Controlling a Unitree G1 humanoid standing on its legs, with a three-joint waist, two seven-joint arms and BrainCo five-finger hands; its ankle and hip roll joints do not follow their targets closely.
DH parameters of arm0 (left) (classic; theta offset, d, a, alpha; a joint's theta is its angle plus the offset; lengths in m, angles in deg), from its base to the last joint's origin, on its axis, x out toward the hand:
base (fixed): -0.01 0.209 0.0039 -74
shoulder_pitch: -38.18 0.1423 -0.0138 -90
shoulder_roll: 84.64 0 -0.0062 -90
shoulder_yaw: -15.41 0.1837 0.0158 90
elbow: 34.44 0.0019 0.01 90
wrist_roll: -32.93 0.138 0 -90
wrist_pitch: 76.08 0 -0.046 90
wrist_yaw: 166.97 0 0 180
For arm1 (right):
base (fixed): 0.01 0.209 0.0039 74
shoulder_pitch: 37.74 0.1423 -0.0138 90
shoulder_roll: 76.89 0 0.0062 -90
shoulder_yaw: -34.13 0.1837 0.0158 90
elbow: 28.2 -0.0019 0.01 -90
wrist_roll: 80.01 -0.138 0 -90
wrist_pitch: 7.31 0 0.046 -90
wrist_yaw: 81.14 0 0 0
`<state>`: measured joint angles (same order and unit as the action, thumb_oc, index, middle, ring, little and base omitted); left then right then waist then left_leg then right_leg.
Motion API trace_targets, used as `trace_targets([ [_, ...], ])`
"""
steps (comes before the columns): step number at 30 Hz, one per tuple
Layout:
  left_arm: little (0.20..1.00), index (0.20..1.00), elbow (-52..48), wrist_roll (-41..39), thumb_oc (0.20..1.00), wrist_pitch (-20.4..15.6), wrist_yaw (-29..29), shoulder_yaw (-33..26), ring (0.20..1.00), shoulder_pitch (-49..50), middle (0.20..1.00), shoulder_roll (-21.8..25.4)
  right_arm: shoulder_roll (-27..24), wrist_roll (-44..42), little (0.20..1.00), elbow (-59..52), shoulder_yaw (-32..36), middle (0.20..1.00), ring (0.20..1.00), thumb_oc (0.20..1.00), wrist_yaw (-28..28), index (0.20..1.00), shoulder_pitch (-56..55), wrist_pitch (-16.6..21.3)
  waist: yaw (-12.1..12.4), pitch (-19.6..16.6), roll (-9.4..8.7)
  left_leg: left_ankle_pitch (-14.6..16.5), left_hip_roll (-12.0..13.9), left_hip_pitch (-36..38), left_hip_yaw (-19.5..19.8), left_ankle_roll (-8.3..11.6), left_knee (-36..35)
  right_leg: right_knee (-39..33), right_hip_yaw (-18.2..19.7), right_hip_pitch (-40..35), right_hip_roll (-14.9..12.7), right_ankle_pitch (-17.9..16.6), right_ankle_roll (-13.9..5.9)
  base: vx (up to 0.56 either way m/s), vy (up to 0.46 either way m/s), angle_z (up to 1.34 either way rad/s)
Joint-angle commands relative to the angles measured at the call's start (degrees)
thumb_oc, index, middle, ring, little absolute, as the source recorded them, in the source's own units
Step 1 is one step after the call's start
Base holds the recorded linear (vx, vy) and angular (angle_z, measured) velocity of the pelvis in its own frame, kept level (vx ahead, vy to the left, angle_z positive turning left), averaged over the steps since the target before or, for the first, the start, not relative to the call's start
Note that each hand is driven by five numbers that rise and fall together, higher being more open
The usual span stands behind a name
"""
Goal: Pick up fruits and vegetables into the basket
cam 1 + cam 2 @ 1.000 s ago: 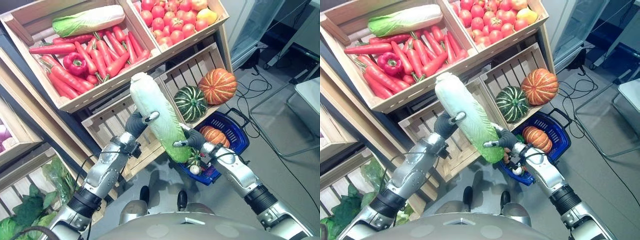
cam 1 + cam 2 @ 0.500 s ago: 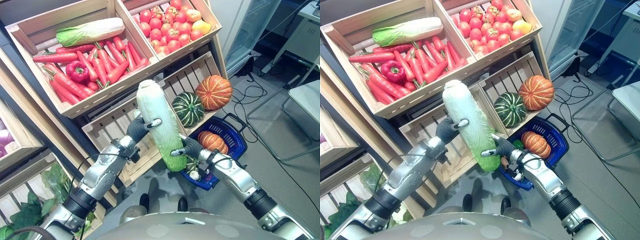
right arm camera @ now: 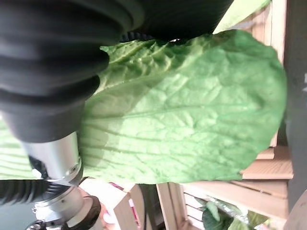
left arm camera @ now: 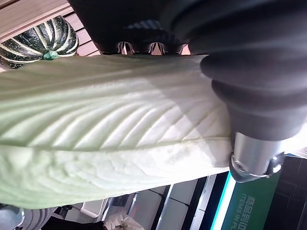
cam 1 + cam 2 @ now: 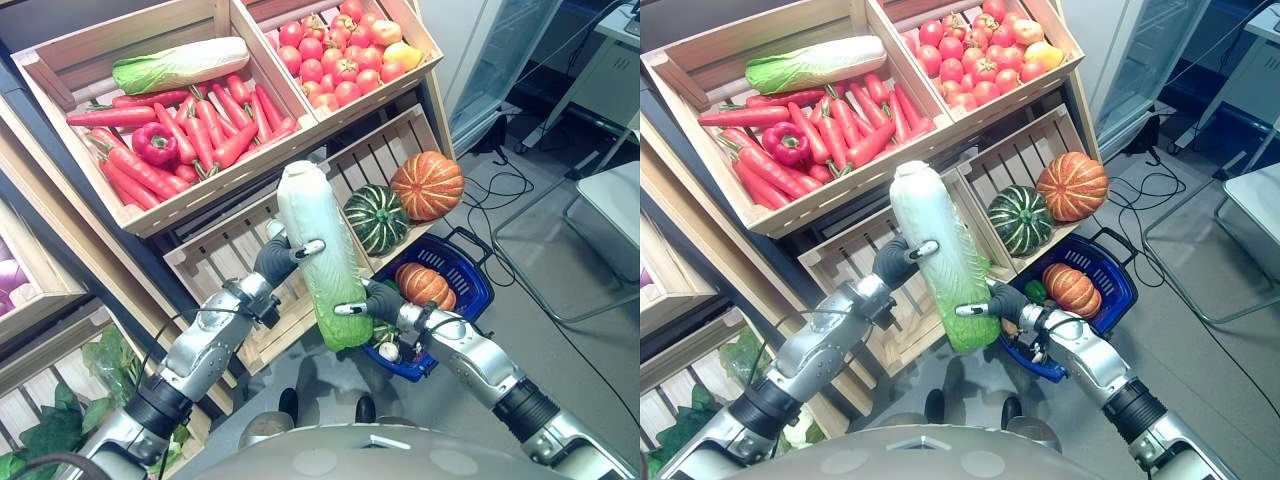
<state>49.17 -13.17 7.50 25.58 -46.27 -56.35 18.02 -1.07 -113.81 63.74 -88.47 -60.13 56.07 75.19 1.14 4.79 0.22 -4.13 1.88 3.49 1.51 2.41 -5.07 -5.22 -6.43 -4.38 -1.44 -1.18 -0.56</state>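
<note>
Wooden crates (image 5: 150,215) on tilted shelves rise beyond both hands, the upper ones loaded with carrots (image 5: 205,125), a second cabbage (image 5: 180,63) and tomatoes (image 5: 335,60). A long napa cabbage (image 5: 318,250) stands nearly upright between the hands, white stem end up, green leafy end down. The left hand (image 5: 277,257) grips its middle with fingers curled round it. The right hand (image 5: 375,300) clasps the leafy lower end, its thumb pressed across the leaves. Just past the right hand, a blue basket (image 5: 470,265) sits on the floor holding an orange pumpkin (image 5: 425,283). Above the basket, a green striped squash (image 5: 378,218) and a larger orange pumpkin (image 5: 428,185) rest in a lower crate.
</note>
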Motion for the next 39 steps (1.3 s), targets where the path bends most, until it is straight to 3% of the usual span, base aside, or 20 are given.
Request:
trace_targets([
  [1,0.200,0.200,-6.16,0.88,0.200,-5.56,0.73,3.13,0.200,-1.85,0.200,-2.03,3.64,-9.76,0.200,-2.87,-0.97,0.200,0.200,0.200,-3.20,0.200,0.30,1.71,-0.49,-2.49,-1.98,2.64,-2.92,-1.15,-0.17,-3.99,0.07,0.22,1.32,1.31,-2.11,-2.23,-3.83,0.00,0.000,0.00],
  [3,0.200,0.200,-5.86,1.57,0.200,-5.85,-0.60,2.87,0.200,-1.51,0.200,-2.05,4.60,-12.44,0.200,-1.76,-0.33,0.200,0.200,0.200,-4.52,0.200,-0.12,2.99,-0.39,-2.46,-1.92,2.62,-2.97,-1.19,-0.16,-4.02,0.07,0.22,1.35,1.34,-2.10,-2.22,-3.81,0.00,0.000,0.00],
  [4,0.319,0.319,-5.47,2.08,0.319,-6.02,-1.86,2.18,0.319,-1.00,0.319,-2.06,5.46,-13.74,0.200,-0.43,0.56,0.200,0.200,0.200,-5.05,0.200,-0.81,4.43,-0.33,-2.38,-1.83,2.66,-3.03,-1.13,-0.19,-4.06,0.07,0.22,1.31,1.29,-2.11,-2.18,-3.77,0.00,0.000,0.00],
  [5,1.000,1.000,-5.01,4.23,1.000,-6.66,-4.06,0.94,1.000,-0.12,1.000,-2.10,6.64,-14.48,0.200,0.39,1.75,0.200,0.200,0.200,-6.52,0.200,-1.90,6.11,-0.33,-2.27,-1.75,2.69,-3.07,-1.12,-0.24,-4.09,0.07,0.22,1.36,1.30,-2.08,-2.16,-3.74,0.00,0.000,0.00],
  [10,1.000,1.000,-3.75,12.14,1.000,-9.22,-11.06,-1.91,1.000,1.17,1.000,-1.54,8.42,-15.64,0.200,1.30,4.36,0.200,0.200,0.200,-10.24,0.200,-3.13,9.02,-0.43,-1.69,-1.64,2.66,-3.20,-1.29,-0.29,-4.20,0.07,0.22,1.33,1.42,-2.01,-2.17,-3.62,0.00,0.000,0.00],
  [11,1.000,1.000,-2.61,18.38,1.000,-10.32,-16.02,-4.76,1.000,2.04,1.000,-1.06,9.43,-16.68,0.200,2.59,6.57,0.200,0.200,0.200,-12.82,0.200,-3.68,11.57,-0.37,-1.19,-1.53,2.63,-3.29,-1.55,-0.37,-4.23,0.07,0.22,1.21,1.60,-1.92,-2.06,-3.44,-0.05,-0.003,0.00],
  [14,1.000,1.000,-1.16,25.40,1.000,-11.75,-21.02,-9.41,1.000,3.39,1.000,0.15,10.22,-17.12,0.200,4.13,10.10,0.200,0.200,0.200,-16.00,0.200,-4.23,15.22,-0.28,0.41,-1.03,2.31,-3.41,-2.21,-0.59,-4.33,0.07,1.42,1.04,2.76,-1.78,-1.58,-3.02,-0.10,0.010,0.00],
  [18,1.000,1.000,0.92,33.05,1.000,-12.30,-29.40,-13.05,1.000,0.99,1.000,1.92,10.66,-18.23,0.200,6.72,13.88,0.200,0.200,0.200,-20.73,0.200,-1.46,21.07,-0.34,5.27,-0.12,2.37,-3.75,-5.74,-0.85,-4.39,2.89,5.32,1.58,6.79,-1.65,-0.61,-2.14,-0.26,0.027,0.00],
  [20,1.000,1.000,1.85,35.52,1.000,-12.48,-33.58,-15.03,1.000,-0.46,1.000,2.67,11.31,-18.59,0.200,6.92,16.19,0.200,0.200,0.200,-23.90,0.200,0.16,24.68,-0.49,9.36,0.34,3.07,-4.24,-9.10,-1.11,-4.30,6.68,8.84,1.67,9.61,-1.59,0.64,-1.53,-0.28,0.017,-0.03],
  [25,1.000,1.000,2.72,40.04,1.000,-11.92,-40.16,-15.50,1.000,-3.14,1.000,2.43,12.79,-19.10,0.200,8.44,19.02,0.200,0.200,0.200,-29.35,0.200,2.18,30.11,-0.86,14.70,0.58,3.69,-4.57,-15.23,-1.24,-3.33,14.10,14.98,1.22,14.68,-1.95,1.56,-0.89,-0.22,0.001,-0.03],
  [28,1.000,1.000,3.48,44.90,1.000,-12.23,-46.44,-14.17,1.000,-6.54,1.000,2.25,13.19,-20.79,0.200,11.37,21.72,0.200,0.200,0.200,-36.68,0.200,5.19,33.88,-1.16,19.26,0.64,4.50,-4.60,-20.66,-1.57,-2.80,19.45,18.72,1.21,19.32,-2.35,1.79,-0.77,-0.22,0.003,0.03],
  [34,1.000,1.000,5.82,48.53,1.000,-9.03,-50.80,-9.29,1.000,-17.14,1.000,0.97,11.34,-21.78,0.200,20.37,23.05,0.200,0.200,0.200,-43.40,0.200,17.15,34.85,-1.22,24.74,0.66,6.88,-4.66,-30.51,-2.23,-1.94,28.80,26.66,1.58,27.95,-1.36,3.82,0.25,-0.18,0.003,0.00],
  [39,1.000,1.000,8.46,50.72,1.000,-8.04,-52.12,-6.46,1.000,-25.03,1.000,0.84,9.25,-22.40,0.200,27.17,24.09,0.200,0.200,0.200,-46.39,0.200,26.36,33.72,-0.83,25.01,0.68,8.89,-4.84,-38.81,-3.21,-1.33,35.20,33.20,0.93,36.08,-1.78,5.24,0.20,-0.09,-0.011,0.03],
])
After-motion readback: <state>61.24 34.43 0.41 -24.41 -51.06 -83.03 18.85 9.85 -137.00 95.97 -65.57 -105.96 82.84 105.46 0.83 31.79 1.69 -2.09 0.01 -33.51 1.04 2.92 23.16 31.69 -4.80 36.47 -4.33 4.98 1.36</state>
